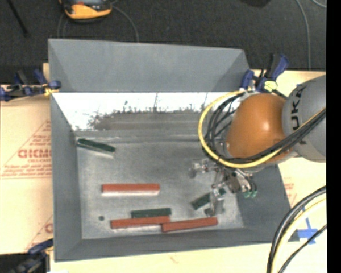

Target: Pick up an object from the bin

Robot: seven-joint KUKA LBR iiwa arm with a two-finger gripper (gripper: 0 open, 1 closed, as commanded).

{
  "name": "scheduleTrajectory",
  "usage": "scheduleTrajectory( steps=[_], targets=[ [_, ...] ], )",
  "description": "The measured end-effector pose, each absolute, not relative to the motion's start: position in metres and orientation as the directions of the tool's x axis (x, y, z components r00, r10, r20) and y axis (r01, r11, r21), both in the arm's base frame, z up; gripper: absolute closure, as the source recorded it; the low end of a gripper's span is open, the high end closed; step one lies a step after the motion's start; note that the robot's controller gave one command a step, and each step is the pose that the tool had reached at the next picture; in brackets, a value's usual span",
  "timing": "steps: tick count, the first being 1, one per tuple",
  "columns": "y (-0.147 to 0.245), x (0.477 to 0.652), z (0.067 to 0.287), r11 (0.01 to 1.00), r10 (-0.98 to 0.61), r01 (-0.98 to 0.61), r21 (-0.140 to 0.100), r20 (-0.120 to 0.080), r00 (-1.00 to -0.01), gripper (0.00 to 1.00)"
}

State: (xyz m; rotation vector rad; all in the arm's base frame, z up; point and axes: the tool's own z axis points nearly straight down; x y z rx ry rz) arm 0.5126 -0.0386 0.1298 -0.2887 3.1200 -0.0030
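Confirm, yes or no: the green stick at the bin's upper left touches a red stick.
No. The green stick lies alone, with a clear gap between it and the nearest red stick.

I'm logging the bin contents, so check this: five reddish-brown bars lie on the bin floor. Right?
Not five. The camera view shows three reddish-brown bars on the bin floor: one mid-floor and two by the near wall.
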Motion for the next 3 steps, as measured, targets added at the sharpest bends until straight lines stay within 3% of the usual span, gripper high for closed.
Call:
scheduleTrajectory(
  steps=[1, 2, 3],
  targets=[
    [-0.0283, 0.4817, 0.0778, 0.97, -0.243, -0.243, -0.003, -0.007, -0.97, 0.0],
    [-0.0261, 0.4815, 0.0781, 0.967, -0.254, -0.254, -0.001, -0.004, -0.967, 1.0],
    [-0.0261, 0.4815, 0.0781, 0.967, -0.254, -0.254, -0.001, -0.004, -0.967, 1.0]
  ],
)
